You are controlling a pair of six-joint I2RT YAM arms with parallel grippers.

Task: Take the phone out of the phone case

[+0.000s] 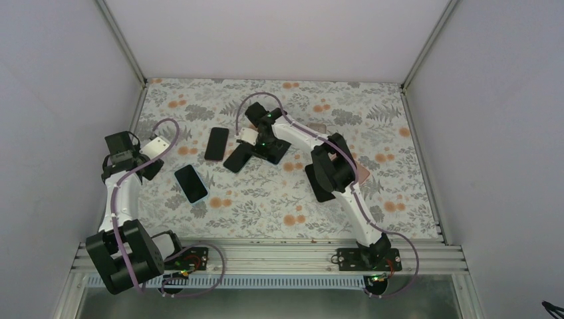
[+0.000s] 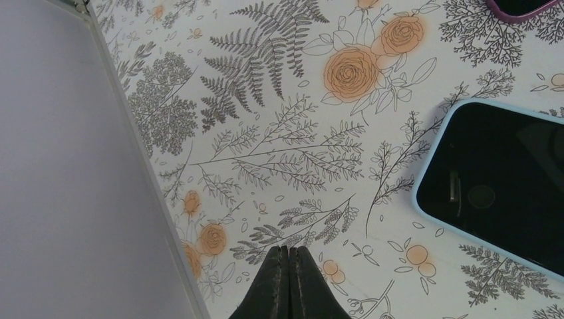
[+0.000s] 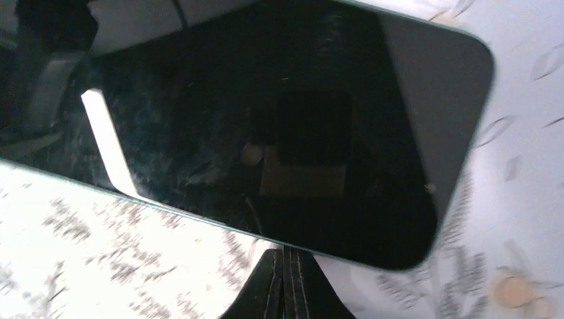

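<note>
Phone [image 3: 266, 133] blurred, end cropped; right tool [image 3: 284, 286] closed, empty, at its edge; left tool [image 2: 289, 282] closed, empty.

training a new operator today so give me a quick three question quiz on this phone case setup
1. True or false: the left gripper is clamped on the phone in the light blue case.
2. What lies just beyond the right gripper in its wrist view? A) a dark-screened phone B) a red mug C) a spoon
3. Fill in: both grippers' jaws are ____.
Key: 1 false, it is shut on nothing, with bare table between it and that phone. 2 A. 3 shut.
</note>
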